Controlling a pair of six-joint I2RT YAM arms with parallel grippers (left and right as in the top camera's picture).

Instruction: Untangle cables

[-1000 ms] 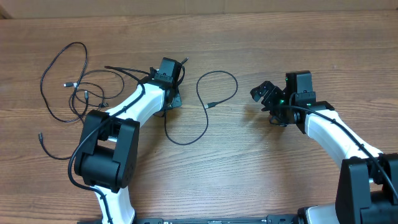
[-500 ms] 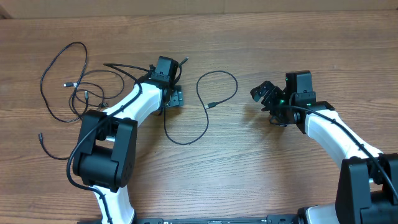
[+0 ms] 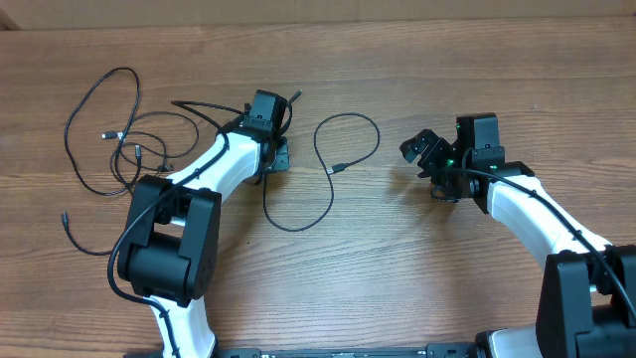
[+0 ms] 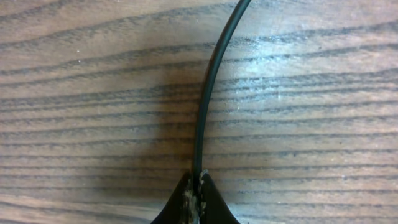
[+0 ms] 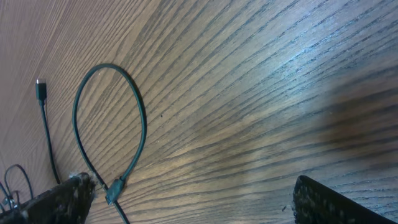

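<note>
1. Checking the left wrist view first: the left gripper (image 4: 196, 200) was cut off by the bottom edge. Only its dark fingertips (image 4: 184, 202) showed, clenched on a thin black looped cable (image 4: 208, 93). The cable rose from between them across the brown wood-grain table (image 4: 323, 124) and ran out past the top edge.
2. Overhead, the left gripper (image 3: 274, 151) sat mostly hidden under its own black wrist housing, so the pinch itself could not be made out there.
3. Only the overhead view showed the thin black looped cable (image 3: 317, 147) whole. It left the left gripper, swung in a wide bend toward the near side, then climbed into a round loop at mid-table and ended in a small plug (image 3: 336, 168).
4. A tangled bunch of thin black cables (image 3: 119, 139) lay at the table's left. Which strand crossed over which could not be told, and the plugs were too small to read. One strand ran toward the left wrist and vanished behind the white forearm (image 3: 214, 164).
5. The right gripper (image 3: 429, 151) stood just right of the loop, not touching it, jaws released wide.
6. In the right wrist view the right gripper (image 5: 199, 208) showed only blurred finger ends (image 5: 62, 199) in the bottom corners, with bare wood between them. Beyond lay the loop (image 5: 140, 124) and a small dark plug (image 5: 41, 89) on a separate strand; which cable that strand belonged to was unclear.
</note>
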